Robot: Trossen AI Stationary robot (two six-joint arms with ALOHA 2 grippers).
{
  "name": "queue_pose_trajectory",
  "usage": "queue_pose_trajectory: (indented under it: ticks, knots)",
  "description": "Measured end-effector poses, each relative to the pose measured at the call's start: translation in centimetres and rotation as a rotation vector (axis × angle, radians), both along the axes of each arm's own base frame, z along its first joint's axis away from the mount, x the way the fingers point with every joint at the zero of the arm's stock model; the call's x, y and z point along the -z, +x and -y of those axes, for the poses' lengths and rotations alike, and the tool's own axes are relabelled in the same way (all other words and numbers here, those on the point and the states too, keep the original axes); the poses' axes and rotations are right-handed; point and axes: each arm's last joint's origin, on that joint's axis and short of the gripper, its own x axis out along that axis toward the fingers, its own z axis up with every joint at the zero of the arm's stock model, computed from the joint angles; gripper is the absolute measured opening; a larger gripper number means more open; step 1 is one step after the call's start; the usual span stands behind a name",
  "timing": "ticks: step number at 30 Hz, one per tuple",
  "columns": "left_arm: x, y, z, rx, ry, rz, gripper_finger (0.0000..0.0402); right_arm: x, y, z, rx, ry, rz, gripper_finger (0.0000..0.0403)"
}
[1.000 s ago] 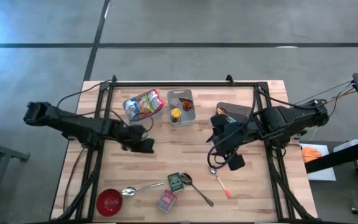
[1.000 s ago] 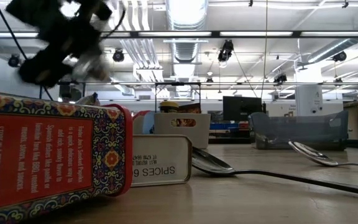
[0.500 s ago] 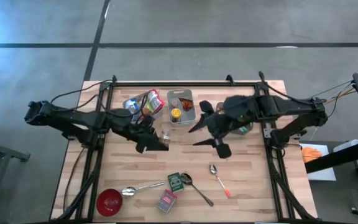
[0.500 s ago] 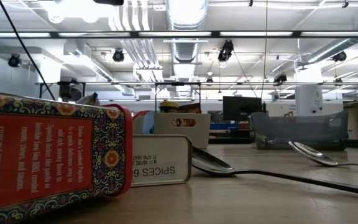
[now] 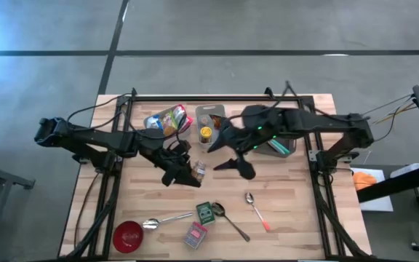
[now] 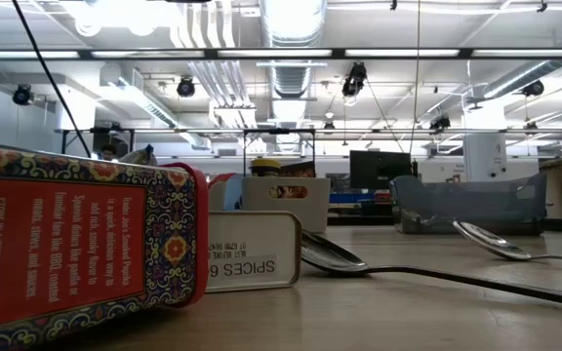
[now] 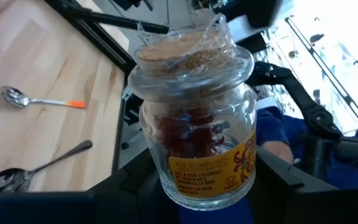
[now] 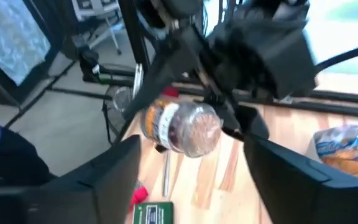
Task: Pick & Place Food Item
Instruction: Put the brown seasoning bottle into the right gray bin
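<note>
A glass jar [image 7: 194, 118] with a cork lid, red contents and a yellow label hangs above the middle of the table [image 5: 297, 196]; the high view shows the jar [image 5: 197, 171] there too. My left gripper [image 5: 188, 173] is shut on it. My right gripper [image 5: 229, 155] stands open just to the jar's right, fingers spread. In the right wrist view the jar [image 8: 182, 127] lies ahead between those fingers, its cork lid facing them, and nothing touches them. Neither arm shows in the low view. My left gripper pinches the jar's lower body [image 7: 166, 177], near its base, between its two fingers [image 7: 145, 190]. The fingers come from the table's left, nearly level. The jar is lifted clear of the table and lies close to level, its cork lid [image 8: 197, 134] toward my right gripper.
At the back lie a snack bag [image 5: 169, 122], a grey tray [image 5: 217, 135] with a yellow-lidded jar, and a grey bin [image 5: 281, 145]. Near the front lie spoons [image 5: 255, 207], a green tin [image 5: 206, 212], a red tin [image 5: 195, 234] and a red bowl [image 5: 128, 236].
My left gripper has risen out of the low view and gone a little toward the table's right, rolling as it went; the jar now shows beyond its fingers. My right gripper has swung from above the spoon toward the table's left and now faces the jar.
</note>
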Motion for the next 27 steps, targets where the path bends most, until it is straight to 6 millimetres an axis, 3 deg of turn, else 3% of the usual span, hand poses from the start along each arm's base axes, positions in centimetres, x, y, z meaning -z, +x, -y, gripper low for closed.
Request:
queue_pose_trajectory:
  ticks: [5, 8, 15, 27]
  knots:
    - [-0.2, -0.1, 0.4, 0.034, 0.014, 0.032, 0.0176, 1.0, 1.3, -0.2, 0.005, 0.024, -0.036, 0.0356]
    - [-0.2, -0.1, 0.5, 0.047, 0.035, 0.046, 0.0176, 1.2, 1.6, -0.2, -0.028, 0.049, -0.034, 0.0373]
    - [-0.2, -0.1, 0.5, 0.068, 0.091, 0.084, 0.0176, 1.7, 2.7, -0.6, -0.167, 0.1, 0.005, 0.0376]
    - [-0.2, -0.1, 0.6, 0.094, 0.146, 0.121, 0.0176, 2.4, 4.5, -0.6, -0.215, 0.121, 0.053, 0.0376]
